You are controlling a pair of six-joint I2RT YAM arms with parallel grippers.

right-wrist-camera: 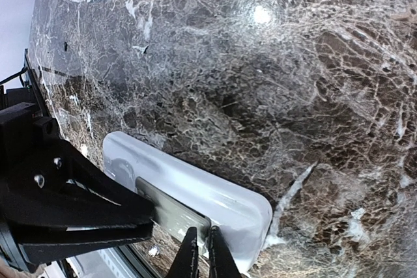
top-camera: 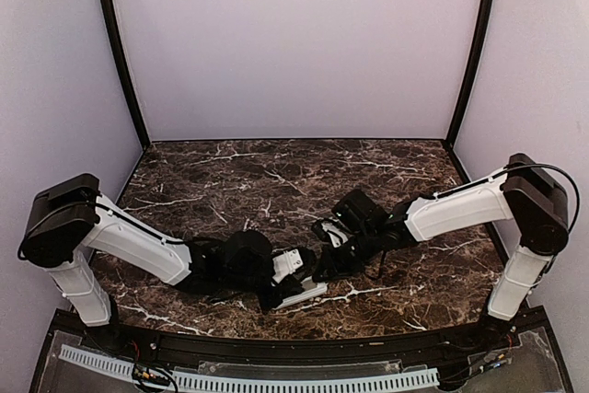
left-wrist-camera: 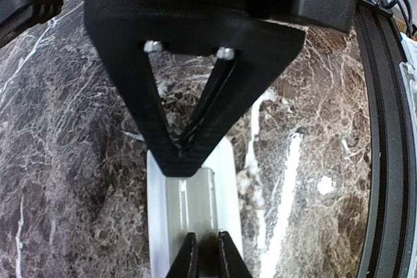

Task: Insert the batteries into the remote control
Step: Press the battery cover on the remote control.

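While stretched low inward, left pincer point(left-wrist-camera: 207, 260) and right pincer point(right-wrist-camera: 201, 256), clenched, touch the remote point(right-wrist-camera: 225, 201).

White remote control point(right-wrist-camera: 215, 203) lies back-up near the table's point(top-camera: 276, 172) front edge.

Can't make out a single letter, label, brand or number in any of the views, not even on the white remote control point(right-wrist-camera: 218, 194).
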